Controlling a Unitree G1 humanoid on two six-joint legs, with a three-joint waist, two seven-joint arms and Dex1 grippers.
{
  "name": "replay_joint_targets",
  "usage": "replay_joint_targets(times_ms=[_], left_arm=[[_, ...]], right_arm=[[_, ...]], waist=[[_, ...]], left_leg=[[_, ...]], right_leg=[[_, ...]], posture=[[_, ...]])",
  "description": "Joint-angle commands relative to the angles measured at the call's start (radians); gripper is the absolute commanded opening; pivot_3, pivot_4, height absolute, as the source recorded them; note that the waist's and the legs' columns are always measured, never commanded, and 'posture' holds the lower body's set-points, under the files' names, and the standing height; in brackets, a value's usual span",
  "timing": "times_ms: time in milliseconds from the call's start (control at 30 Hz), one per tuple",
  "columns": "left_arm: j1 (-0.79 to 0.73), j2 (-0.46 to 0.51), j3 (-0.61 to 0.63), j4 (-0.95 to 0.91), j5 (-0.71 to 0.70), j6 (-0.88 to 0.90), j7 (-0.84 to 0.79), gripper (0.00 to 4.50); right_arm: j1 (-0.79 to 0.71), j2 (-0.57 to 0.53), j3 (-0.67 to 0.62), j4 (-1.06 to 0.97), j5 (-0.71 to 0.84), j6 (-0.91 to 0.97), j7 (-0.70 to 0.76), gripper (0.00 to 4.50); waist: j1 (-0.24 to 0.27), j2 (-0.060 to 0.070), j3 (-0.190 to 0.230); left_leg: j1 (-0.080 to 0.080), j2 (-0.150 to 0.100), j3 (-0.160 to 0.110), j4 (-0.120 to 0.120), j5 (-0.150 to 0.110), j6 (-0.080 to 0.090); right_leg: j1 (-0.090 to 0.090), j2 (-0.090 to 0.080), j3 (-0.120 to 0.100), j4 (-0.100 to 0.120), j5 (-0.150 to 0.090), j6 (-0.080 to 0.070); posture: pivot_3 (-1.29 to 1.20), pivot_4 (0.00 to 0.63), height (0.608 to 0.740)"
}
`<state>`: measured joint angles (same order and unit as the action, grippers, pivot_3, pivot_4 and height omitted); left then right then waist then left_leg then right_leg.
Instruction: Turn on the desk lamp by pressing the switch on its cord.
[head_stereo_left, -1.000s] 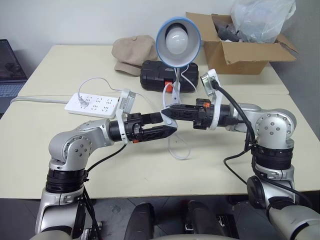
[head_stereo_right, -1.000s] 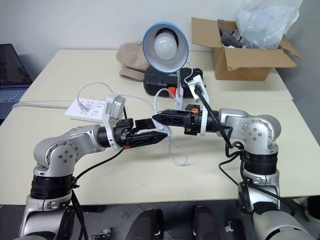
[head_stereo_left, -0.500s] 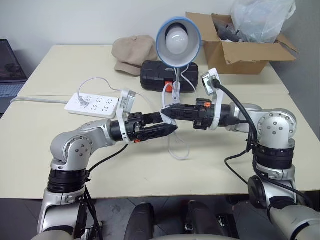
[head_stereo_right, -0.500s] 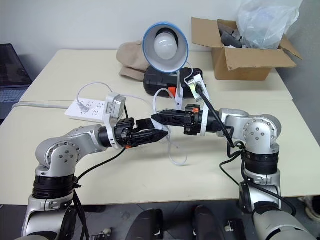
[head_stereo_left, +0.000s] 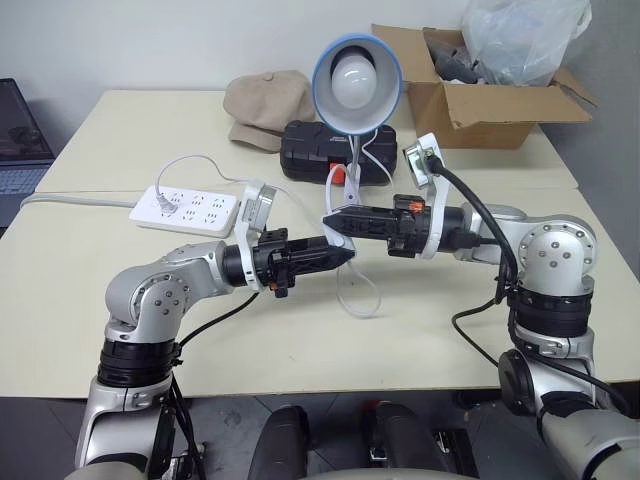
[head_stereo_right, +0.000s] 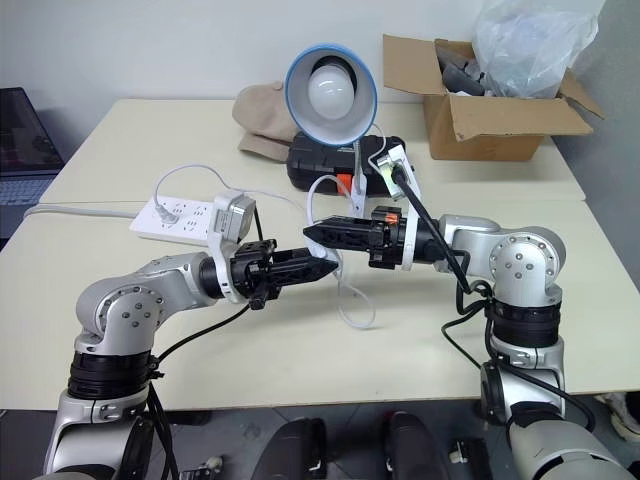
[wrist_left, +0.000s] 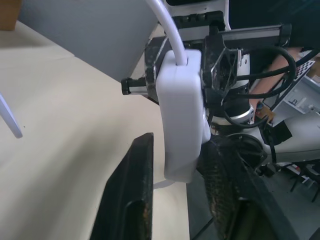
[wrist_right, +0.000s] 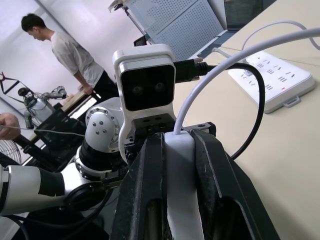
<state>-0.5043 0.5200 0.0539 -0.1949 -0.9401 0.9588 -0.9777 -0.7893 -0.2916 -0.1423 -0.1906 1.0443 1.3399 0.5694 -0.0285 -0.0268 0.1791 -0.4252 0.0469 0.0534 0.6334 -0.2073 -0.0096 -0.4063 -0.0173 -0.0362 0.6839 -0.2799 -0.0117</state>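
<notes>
Two grippers meet over the middle of the tabletop (head_stereo_left: 90, 300), and between them is the switch (wrist_left: 181, 120), a slim white block held in the air above the surface. The right gripper (head_stereo_left: 332, 222) is clamped on it along its length, its black fingers (wrist_right: 150, 190) pressed against both long sides. The left gripper (head_stereo_left: 345, 254) has its fingers nearly together on the same block from the opposite side; in the left wrist view one finger lies against the switch and the other stands just beside its face. I judge this to be the press itself.

The cord (head_stereo_left: 358, 300) leaves the bottom of the switch and hangs in a loop down to the tabletop below the grippers. The lamp (head_stereo_left: 356, 82) stands near the far edge, its blue shade facing the robot, and its bulb (head_stereo_left: 355, 82) looks white but not clearly glowing, so I cannot tell that it has come on. Grasping and lining up look done; what seems left is a firm enough squeeze, then checking the bulb.

A white power strip (head_stereo_left: 188, 209) lies toward the left edge. Behind the lamp sit a black case (head_stereo_left: 305, 150) and a tan hat (head_stereo_left: 268, 103), with a cardboard box (head_stereo_left: 480, 95) at the far right corner.
</notes>
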Motion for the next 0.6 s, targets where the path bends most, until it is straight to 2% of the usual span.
replay_joint_targets(times_ms=[33, 400, 433, 600], left_arm=[[-0.003, -0.004, 0.010, -0.005, 0.003, -0.020, 0.008, 0.58], [0.002, -0.002, 0.039, 0.008, -0.047, 0.013, 0.009, 0.48], [0.003, -0.001, 0.045, 0.010, -0.052, 0.014, 0.012, 1.16], [0.013, -0.017, 0.082, 0.009, -0.075, 0.006, 0.054, 2.12]], right_arm=[[-0.027, -0.002, -0.006, -0.025, 0.044, -0.012, 0.009, 0.40], [-0.030, -0.012, -0.001, -0.014, 0.059, -0.020, 0.003, 0.40], [-0.032, -0.011, -0.004, -0.010, 0.062, -0.021, 0.000, 0.40], [-0.051, 0.002, -0.032, 0.017, 0.086, -0.018, -0.027, 0.40]], waist=[[0.000, 0.000, 0.000], [0.000, 0.000, 0.000], [0.000, 0.000, 0.000], [0.000, 0.000, 0.000]], left_leg=[[0.000, 0.000, 0.000, 0.000, 0.000, 0.000], [0.000, 0.000, 0.000, 0.000, 0.000, 0.000], [0.000, 0.000, 0.000, 0.000, 0.000, 0.000], [0.000, 0.000, 0.000, 0.000, 0.000, 0.000]], right_leg=[[0.000, 0.000, 0.000, 0.000, 0.000, 0.000], [0.000, 0.000, 0.000, -0.001, 0.000, 0.000], [0.000, 0.000, 0.000, -0.001, 0.000, 0.000], [0.000, 0.000, 0.000, -0.001, 0.000, 0.000]], posture=[[0.00, 0.150, 0.740], [0.00, 0.150, 0.740], [0.00, 0.150, 0.740], [0.00, 0.150, 0.740]])
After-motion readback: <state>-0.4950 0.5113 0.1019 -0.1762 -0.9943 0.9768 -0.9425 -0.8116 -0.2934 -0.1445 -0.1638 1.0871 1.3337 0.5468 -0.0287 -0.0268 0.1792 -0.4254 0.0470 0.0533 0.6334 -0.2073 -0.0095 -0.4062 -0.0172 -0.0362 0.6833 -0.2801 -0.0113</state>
